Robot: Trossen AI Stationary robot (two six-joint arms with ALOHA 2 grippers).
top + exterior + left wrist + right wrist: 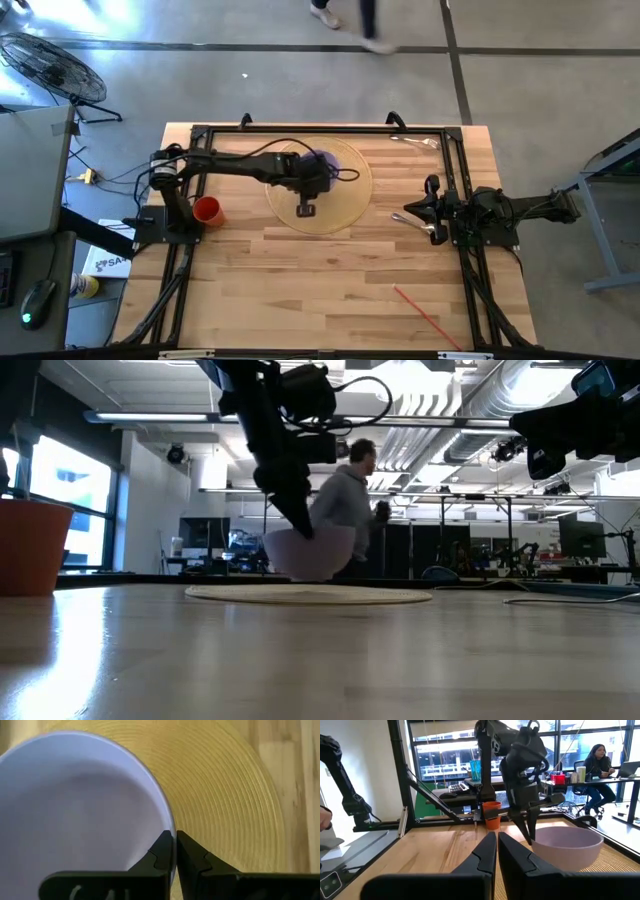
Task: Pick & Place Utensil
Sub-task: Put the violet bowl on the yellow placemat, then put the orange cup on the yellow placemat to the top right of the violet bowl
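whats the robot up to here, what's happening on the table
The left gripper is pinching the rim of a pale purple bowl, held just above a round woven placemat in the middle of the table. The right gripper waits, shut, at the table's right side. An orange cup stands near the left arm's base, and utensils lie untouched near the far right corner.

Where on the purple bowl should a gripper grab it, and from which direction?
Grip the thin rim from above, one finger inside the wall and one outside. The bowl is held upright and open just above the round mat, too wide to span. The left gripper already pinches the rim this way.
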